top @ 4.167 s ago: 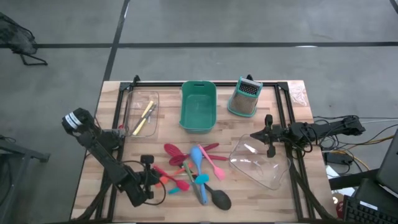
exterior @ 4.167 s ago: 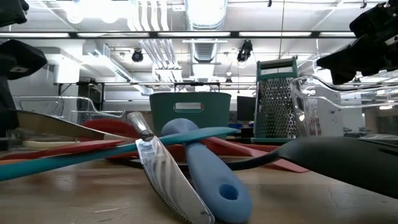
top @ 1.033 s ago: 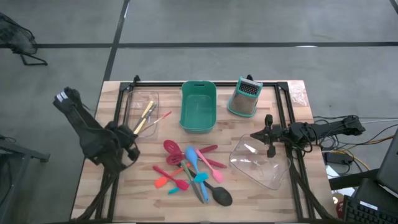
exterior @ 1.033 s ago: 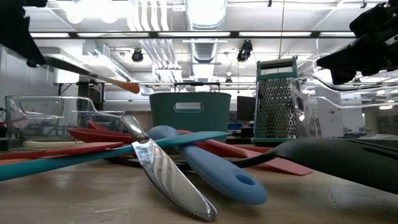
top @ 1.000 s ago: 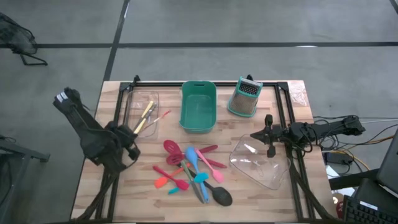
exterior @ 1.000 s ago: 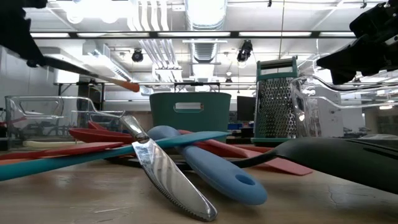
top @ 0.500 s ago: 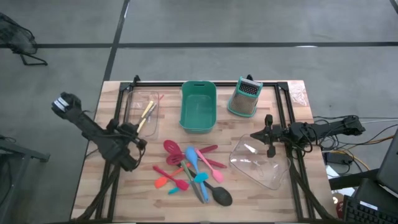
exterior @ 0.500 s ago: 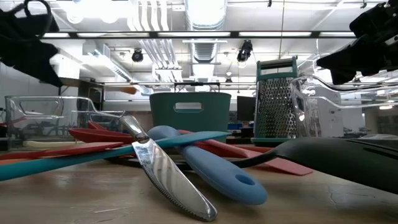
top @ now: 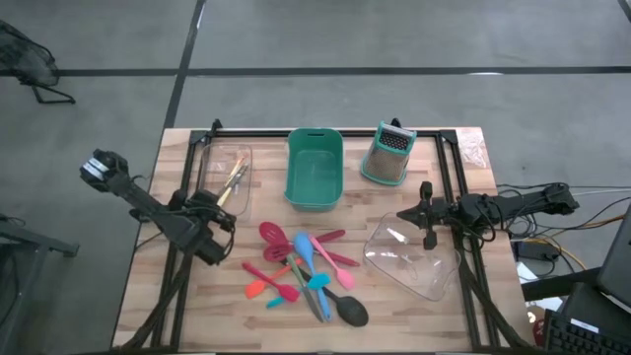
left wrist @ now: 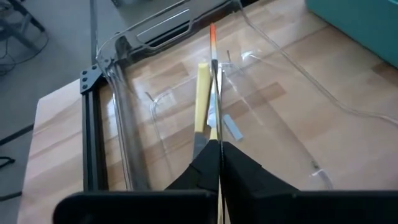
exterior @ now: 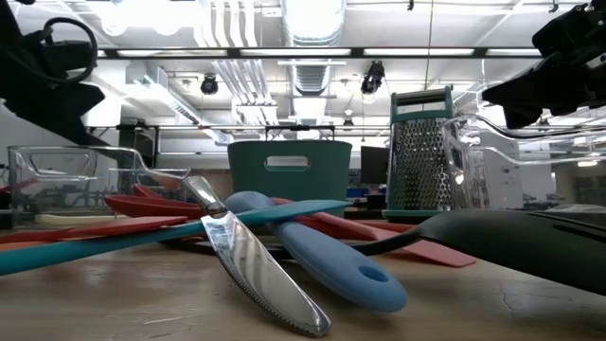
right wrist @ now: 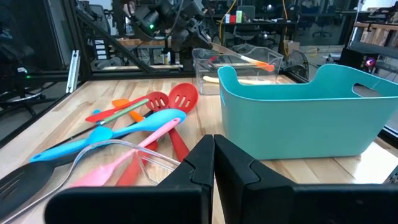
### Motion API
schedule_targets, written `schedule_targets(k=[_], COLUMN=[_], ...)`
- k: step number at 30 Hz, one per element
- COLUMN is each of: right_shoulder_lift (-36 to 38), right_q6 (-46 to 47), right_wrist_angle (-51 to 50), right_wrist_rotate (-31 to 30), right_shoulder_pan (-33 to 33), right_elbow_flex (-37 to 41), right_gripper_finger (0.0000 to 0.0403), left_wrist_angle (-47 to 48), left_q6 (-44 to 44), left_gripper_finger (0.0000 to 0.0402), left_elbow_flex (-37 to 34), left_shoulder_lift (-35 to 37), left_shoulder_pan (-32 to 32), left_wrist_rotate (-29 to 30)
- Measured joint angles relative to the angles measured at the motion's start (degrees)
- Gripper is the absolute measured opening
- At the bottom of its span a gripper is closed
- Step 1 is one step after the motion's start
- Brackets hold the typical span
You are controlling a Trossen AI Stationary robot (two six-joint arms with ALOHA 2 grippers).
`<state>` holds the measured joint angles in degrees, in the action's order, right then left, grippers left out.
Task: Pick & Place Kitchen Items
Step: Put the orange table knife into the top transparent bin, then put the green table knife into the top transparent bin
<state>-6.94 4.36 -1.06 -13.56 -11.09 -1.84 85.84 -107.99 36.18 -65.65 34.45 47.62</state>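
Observation:
Red, pink and blue spatulas and spoons and a black-headed spoon lie piled [top: 306,271] at the table's middle. At the far left stands a clear bin [top: 225,177] with a yellow tool [left wrist: 202,93] lying on its floor. My left gripper [top: 219,202] hovers at this bin's near end, shut on a thin orange-tipped tool [left wrist: 213,74] that reaches into the bin. My right gripper [top: 426,212] waits shut at the right, above a tilted clear container [top: 409,258], with nothing between its fingers [right wrist: 214,155]. My left gripper pinches the thin tool's shaft [left wrist: 217,134] between its two fingers, which lie along it. The fingers slant down from the bin's near end toward the far edge. The tool sticks out ahead of them, its orange tip [left wrist: 212,31] low inside the bin; whether the tip touches the floor I cannot tell.
A teal bin [top: 315,170] stands at the far middle, a teal-framed box grater [top: 386,156] to its right. Black frame rails [top: 189,173] run along the table's left and right sides. Bare wood lies between the clear bin and the pile.
My left gripper has gone toward the far edge and up to the clear bin's near end, turning as it went. The thin tool, which pointed out over the table toward the teal bin, now lies along the clear bin with its tip lowered inside.

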Motion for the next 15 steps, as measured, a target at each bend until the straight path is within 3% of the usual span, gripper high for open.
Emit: schedule_targets(k=[9,15], right_shoulder_lift=[0.0,0.0], right_q6=[0.0,0.0], right_wrist_angle=[0.0,0.0], right_wrist_rotate=[0.0,0.0], right_shoulder_pan=[0.0,0.0], right_elbow_flex=[0.0,0.0], right_gripper_finger=[0.0008,0.0008], left_wrist_angle=[-1.0,-1.4], left_q6=[0.5,6.6], left_gripper_finger=[0.0057,0.0086], left_elbow_flex=[0.0,3.0], left_shoulder_lift=[0.1,0.8], left_shoulder_pan=[0.0,0.2], left_wrist_rotate=[1.6,5.1])
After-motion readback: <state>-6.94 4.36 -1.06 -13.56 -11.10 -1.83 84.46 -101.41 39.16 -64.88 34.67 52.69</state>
